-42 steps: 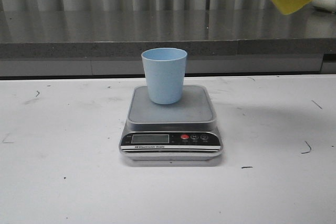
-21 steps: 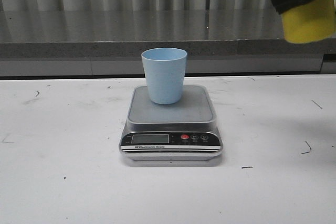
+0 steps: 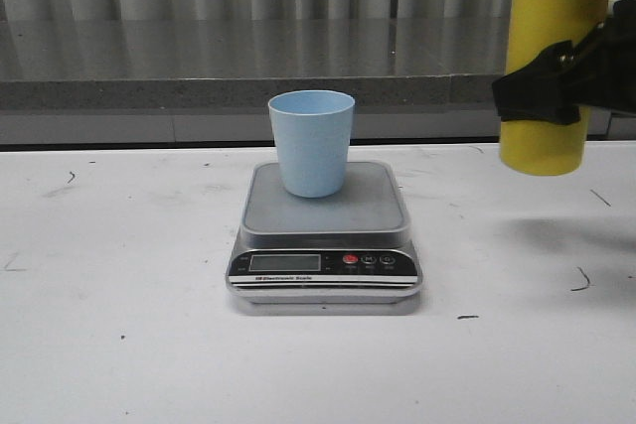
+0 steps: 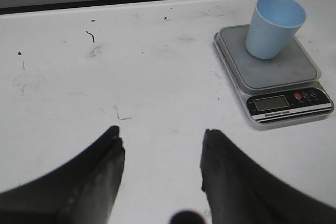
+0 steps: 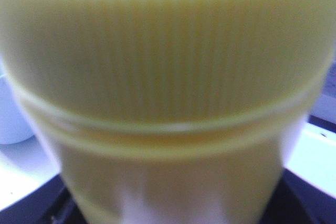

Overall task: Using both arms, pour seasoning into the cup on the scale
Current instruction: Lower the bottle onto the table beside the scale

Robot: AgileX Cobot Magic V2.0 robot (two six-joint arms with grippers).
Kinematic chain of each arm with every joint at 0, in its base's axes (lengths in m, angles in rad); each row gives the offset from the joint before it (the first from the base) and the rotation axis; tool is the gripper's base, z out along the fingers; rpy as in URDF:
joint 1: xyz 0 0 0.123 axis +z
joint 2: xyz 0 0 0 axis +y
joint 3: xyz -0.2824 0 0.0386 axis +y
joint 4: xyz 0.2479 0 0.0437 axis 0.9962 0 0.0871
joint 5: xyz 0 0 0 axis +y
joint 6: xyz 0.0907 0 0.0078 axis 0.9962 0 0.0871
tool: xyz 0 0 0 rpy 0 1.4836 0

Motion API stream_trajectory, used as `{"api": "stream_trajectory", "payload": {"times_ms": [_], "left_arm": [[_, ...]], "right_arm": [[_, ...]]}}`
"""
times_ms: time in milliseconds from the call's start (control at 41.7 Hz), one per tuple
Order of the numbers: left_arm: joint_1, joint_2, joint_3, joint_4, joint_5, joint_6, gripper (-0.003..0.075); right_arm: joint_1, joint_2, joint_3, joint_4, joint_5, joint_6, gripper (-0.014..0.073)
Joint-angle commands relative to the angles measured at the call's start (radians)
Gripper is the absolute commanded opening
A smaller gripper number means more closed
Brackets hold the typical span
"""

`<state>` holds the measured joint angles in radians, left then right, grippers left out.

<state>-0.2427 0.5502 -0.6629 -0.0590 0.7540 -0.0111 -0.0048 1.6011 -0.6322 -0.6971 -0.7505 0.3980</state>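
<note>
The pale blue cup (image 3: 311, 141) stands upright on the grey platform of the silver scale (image 3: 370, 212) at the table's middle. My right gripper (image 3: 545, 86) is shut on the yellow seasoning bottle (image 3: 556, 7) and holds it upright above the table, to the right of the scale. Its nozzle is out of view. In the right wrist view the blurred bottle (image 5: 168, 77) fills the frame. My left gripper (image 4: 163, 135) is open and empty over bare table, with the cup (image 4: 273, 24) and the scale (image 4: 283, 72) off to one side. The left gripper does not show in the front view.
A grey counter ledge (image 3: 248, 57) runs along the table's back edge, with a corrugated wall behind it. The white table (image 3: 119, 345) carries small dark scuff marks.
The right gripper has come down with the bottle from the top right corner, and the bottle has turned from tilted to upright. The cup and the scale have not moved.
</note>
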Motion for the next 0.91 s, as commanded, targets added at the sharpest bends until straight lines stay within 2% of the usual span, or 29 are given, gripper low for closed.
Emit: {"api": "stream_trajectory", "payload": {"times_ms": [0, 168, 240, 551, 647, 791, 887], "left_arm": [[-0.001, -0.001, -0.027, -0.009, -0.077, 0.002, 0.0333], [-0.001, -0.001, -0.027, -0.009, -0.077, 0.002, 0.0333], [-0.001, -0.001, -0.027, -0.009, -0.077, 0.002, 0.0333], [-0.001, -0.001, -0.027, -0.009, -0.077, 0.002, 0.0333], [-0.001, -0.001, -0.027, -0.009, -0.077, 0.002, 0.0333], [-0.001, -0.001, -0.027, -0.009, -0.077, 0.002, 0.0333], [-0.001, -0.001, -0.027, -0.009, -0.077, 0.002, 0.0333]], "right_arm": [[-0.005, 0.034, -0.025, 0.096, -0.233, -0.063, 0.036], [-0.005, 0.166, -0.025, 0.188, -0.451, -0.132, 0.036], [-0.005, 0.215, -0.025, 0.222, -0.503, -0.167, 0.036], [-0.004, 0.314, -0.025, 0.261, -0.506, -0.275, 0.0371], [-0.004, 0.314, -0.025, 0.261, -0.506, -0.275, 0.0456], [-0.004, 0.314, -0.025, 0.261, -0.508, -0.275, 0.0664], [-0.004, 0.309, -0.018, 0.261, -0.514, -0.274, 0.0646]]}}
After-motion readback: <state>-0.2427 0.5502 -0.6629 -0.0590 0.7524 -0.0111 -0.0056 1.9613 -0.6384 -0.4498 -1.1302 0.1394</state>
